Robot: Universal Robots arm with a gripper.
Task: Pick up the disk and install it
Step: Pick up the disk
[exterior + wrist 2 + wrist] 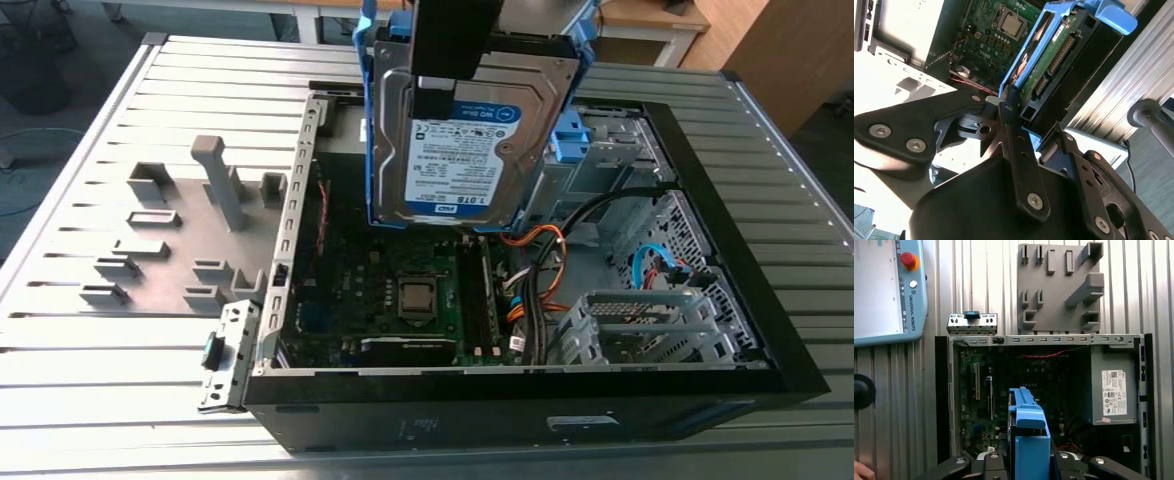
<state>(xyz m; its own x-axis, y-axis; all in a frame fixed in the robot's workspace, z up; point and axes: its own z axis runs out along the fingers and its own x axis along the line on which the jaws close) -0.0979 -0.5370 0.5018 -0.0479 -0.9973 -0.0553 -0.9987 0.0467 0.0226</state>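
The disk (467,150), a silver hard drive with a white-and-blue label and blue side rails, hangs on edge above the open computer case (747,250) in the exterior view. My gripper (451,70) comes down from above and is shut on its upper part. In the second wrist view the disk (1054,55) is clamped between the dark fingers (1006,112) of the gripper (1016,107), with its green circuit board facing out. In the first wrist view the blue rail (1029,435) of the disk stands between the two fingers of the gripper (1026,457), over the motherboard (979,390).
The case lies on a ribbed metal table (120,340). Inside are a silver drive cage (654,325), orange and black cables (534,290), a blue bracket (574,140) and a grey power supply (1114,390). A grey fixture plate (174,230) sits beside it. A teach pendant (884,290) and a hand (859,472) lie nearby.
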